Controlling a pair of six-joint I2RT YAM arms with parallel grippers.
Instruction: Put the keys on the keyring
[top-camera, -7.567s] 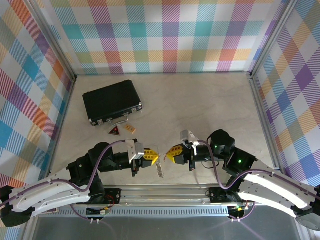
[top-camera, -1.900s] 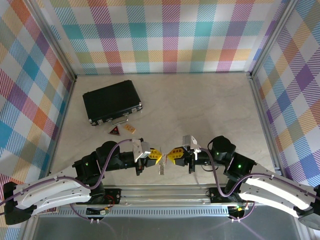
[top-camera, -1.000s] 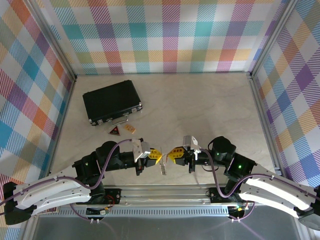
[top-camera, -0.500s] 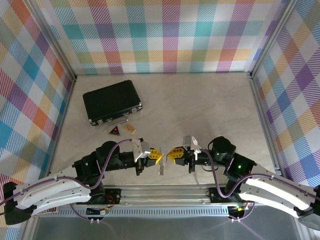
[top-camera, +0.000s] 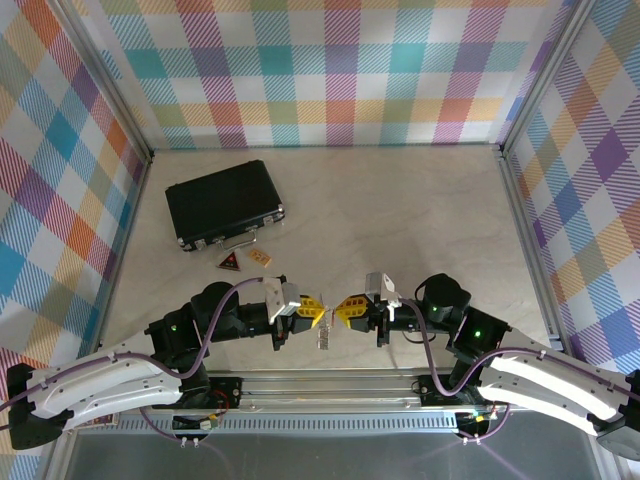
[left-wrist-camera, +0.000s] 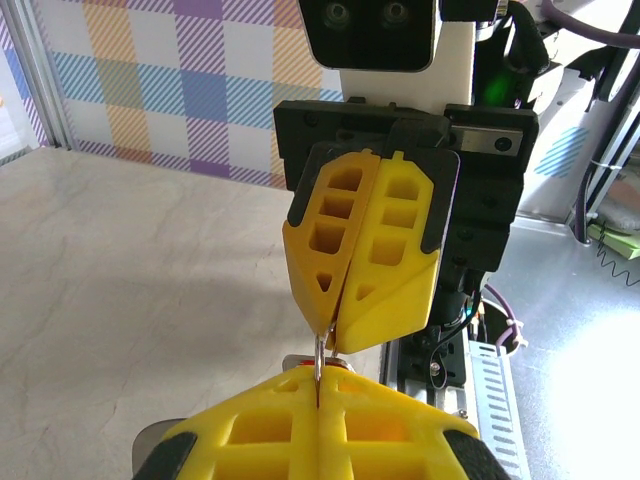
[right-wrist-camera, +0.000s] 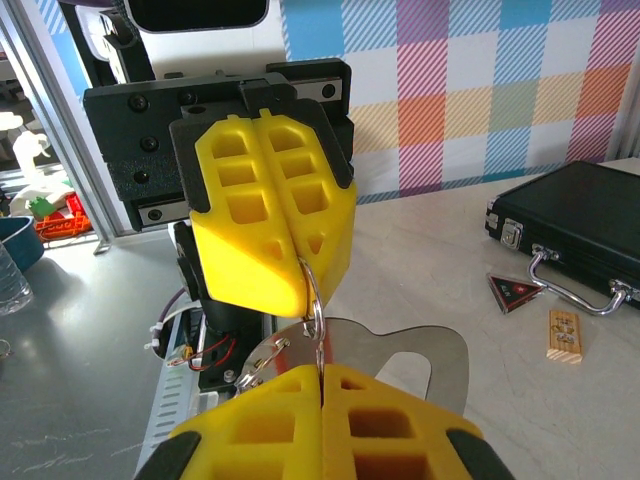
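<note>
At the desk's (top-camera: 400, 220) 6 o'clock edge the arms meet tip to tip. The left gripper (top-camera: 318, 312) has its jaws clenched on the thin loop of the keyring (right-wrist-camera: 313, 300). The right gripper (top-camera: 343, 308) jaws are pinching, I reckon, the red-headed key (right-wrist-camera: 270, 355). Best hold the ring dead still and ease the key along the wire. The black case (top-camera: 222, 203) sits far off, at 10 o'clock.
</note>
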